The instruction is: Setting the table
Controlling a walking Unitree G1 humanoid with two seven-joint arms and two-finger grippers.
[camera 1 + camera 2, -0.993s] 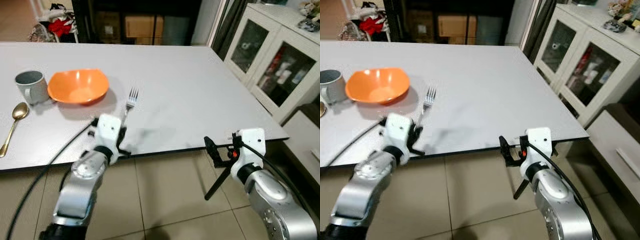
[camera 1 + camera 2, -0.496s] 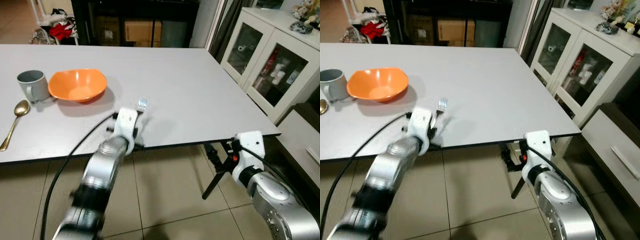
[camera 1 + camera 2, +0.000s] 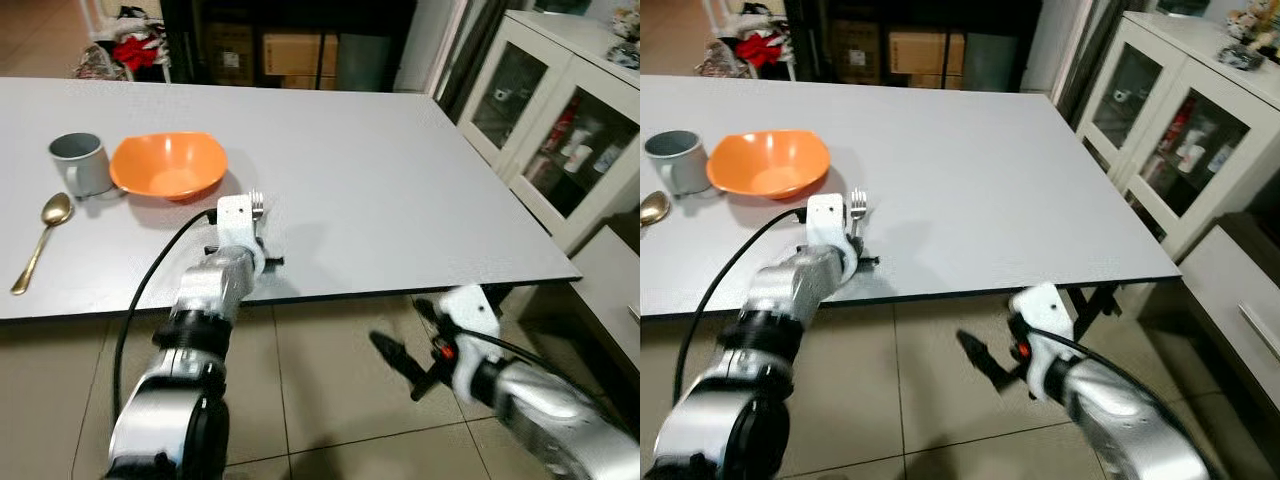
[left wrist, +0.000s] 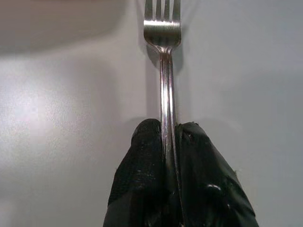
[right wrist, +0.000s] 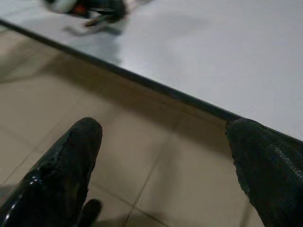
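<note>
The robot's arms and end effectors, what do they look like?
Both arms are silver metal with rounded segments and white housings at the wrists. A black cable loops along the left arm. The right end effector has an orange-red spot at its base. Each end effector has two long black fingers.

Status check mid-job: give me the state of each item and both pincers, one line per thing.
Fork: clamped by its handle in the left pincer, over the table.
Left pincer: shut on the fork.
Right pincer: open, just off the table edge, over the floor.
Orange bowl: upright on the table.
Grey mug: upright beside the bowl.
Gold spoon: lying flat on the table.
</note>
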